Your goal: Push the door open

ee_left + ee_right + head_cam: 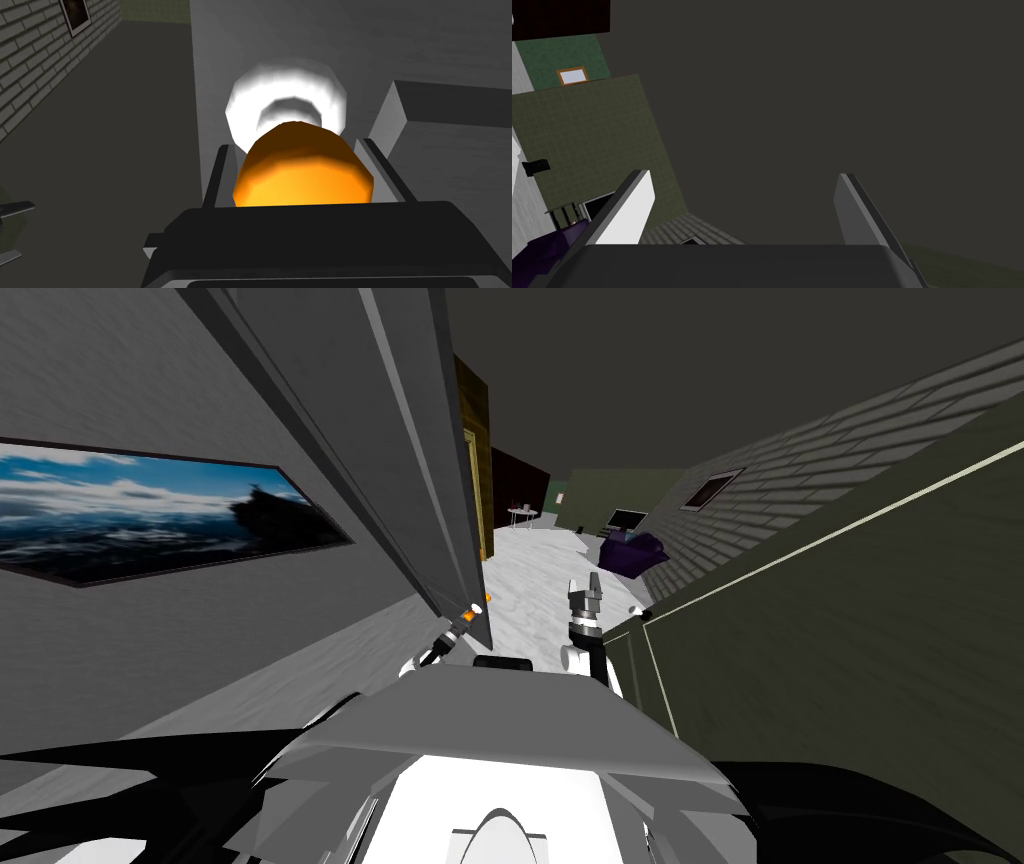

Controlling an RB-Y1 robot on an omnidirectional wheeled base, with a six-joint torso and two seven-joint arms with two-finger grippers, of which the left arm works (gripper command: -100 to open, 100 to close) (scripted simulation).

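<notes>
Left wrist view pretty much tells the story: the left gripper (295, 145) has both blades pressed onto the sides of the orange door knob (302, 170). The white rosette (240, 100) sits right behind it on the grey door (350, 40). From the head view the door runs up the middle-left, seen almost edge-on. It stands ajar, with a pale floor (540, 568) visible past its free edge, and the knob is low on that edge, just above my chest.

My read is that the grab is done and the push is the step in hand, with the door maybe partway open. For the next move I'd drive the knob forward and let the hand follow the door's arc, so the blades don't slide off that round knob. The base probably has to roll along with it.

The right gripper (592, 584) is raised just to the right of the door edge, with its blades spread wide and nothing between them.

Count: one door, one knob in the grip, one rosette, two grippers, and one framed landscape picture (150, 513) on the left wall.
</notes>
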